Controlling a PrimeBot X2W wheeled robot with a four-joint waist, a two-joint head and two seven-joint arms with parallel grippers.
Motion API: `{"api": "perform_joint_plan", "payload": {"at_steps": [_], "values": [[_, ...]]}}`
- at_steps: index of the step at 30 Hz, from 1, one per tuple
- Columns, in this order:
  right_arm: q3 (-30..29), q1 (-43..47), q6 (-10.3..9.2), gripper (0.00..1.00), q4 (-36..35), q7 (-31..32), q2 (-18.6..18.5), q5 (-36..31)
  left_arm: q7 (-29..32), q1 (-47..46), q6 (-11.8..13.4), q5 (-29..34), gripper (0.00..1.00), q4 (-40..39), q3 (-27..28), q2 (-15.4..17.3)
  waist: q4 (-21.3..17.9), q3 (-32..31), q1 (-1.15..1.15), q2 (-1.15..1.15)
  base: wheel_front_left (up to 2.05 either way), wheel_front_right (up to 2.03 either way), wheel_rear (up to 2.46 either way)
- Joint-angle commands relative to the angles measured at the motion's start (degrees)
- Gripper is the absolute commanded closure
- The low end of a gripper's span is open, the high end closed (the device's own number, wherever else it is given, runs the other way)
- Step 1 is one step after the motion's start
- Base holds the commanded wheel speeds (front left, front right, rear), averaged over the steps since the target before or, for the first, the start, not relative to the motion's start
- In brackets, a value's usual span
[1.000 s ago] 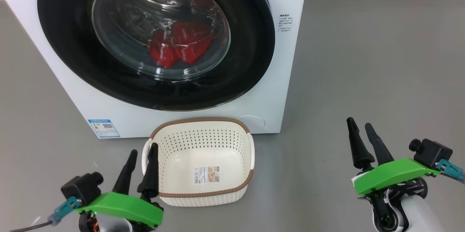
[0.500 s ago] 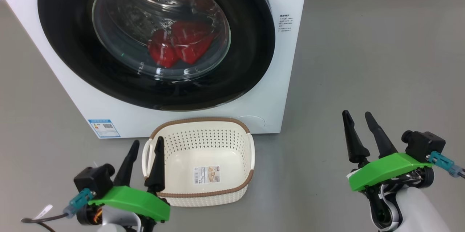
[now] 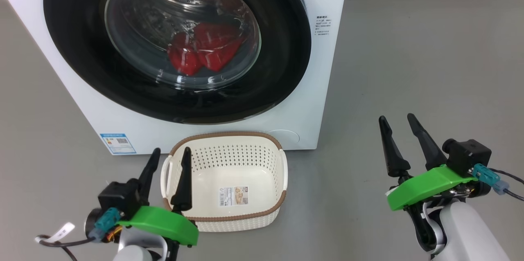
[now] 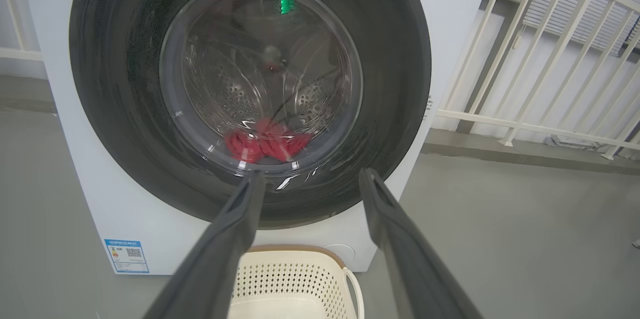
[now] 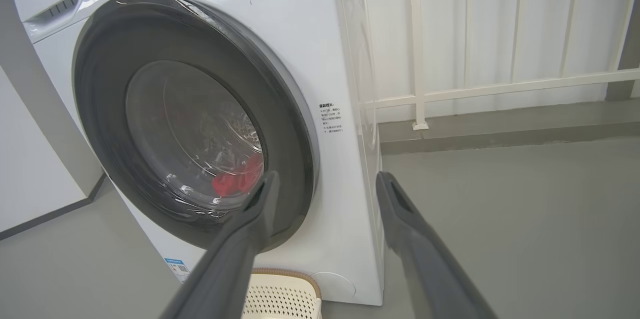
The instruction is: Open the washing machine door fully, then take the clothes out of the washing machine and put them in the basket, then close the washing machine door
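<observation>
The white washing machine (image 3: 323, 73) stands ahead with its black-rimmed round door (image 3: 282, 48) resting against the front. Through the glass bowl I see the red clothes (image 3: 202, 52) low in the steel drum, also in the left wrist view (image 4: 265, 144) and right wrist view (image 5: 235, 181). The cream basket (image 3: 241, 175) sits on the floor before the machine, nothing in it. My left gripper (image 3: 170, 156) hovers open at the basket's left handle. My right gripper (image 3: 397, 120) stands open over bare floor, right of the machine. Both hold nothing.
Grey floor (image 3: 430, 68) spreads to the right of the machine. A white railing (image 5: 500, 86) runs along the wall behind it. A blue label sticker (image 3: 118, 143) is on the machine's lower left front. A loose cable (image 3: 57, 238) trails by my left wrist.
Both grippers have risen and moved forward toward the machine. The left one has shifted right, nearer the basket's handle. Door, clothes and basket have not moved.
</observation>
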Motion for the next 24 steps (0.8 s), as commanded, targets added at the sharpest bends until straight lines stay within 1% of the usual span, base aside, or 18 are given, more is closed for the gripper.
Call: {"api": "perform_joint_plan", "payload": {"at_steps": [1,11,24], "values": [[1.3,-3.1,0.37,0.0,-1.3,-0.9,-0.4,-1.9,-0.9,-3.0,0.6,2.2,0.0,-1.1,1.3,1.2,0.0,0.0,0.0,0.0,0.0,0.0,0.0],[1.9,-4.2,0.41,0.0,-1.2,-2.5,-0.5,-8.2,-2.4,-4.2,1.3,8.6,0.0,-0.7,0.7,1.3,0.1,-0.2,0.0,0.0,0.0,0.0,0.0],[1.4,-4.5,0.41,0.0,0.3,-2.5,-0.5,-8.6,-2.4,-4.3,2.0,8.2,0.0,0.3,1.0,1.3,0.2,-0.1,0.0,0.0,0.0,0.0,0.0]]}}
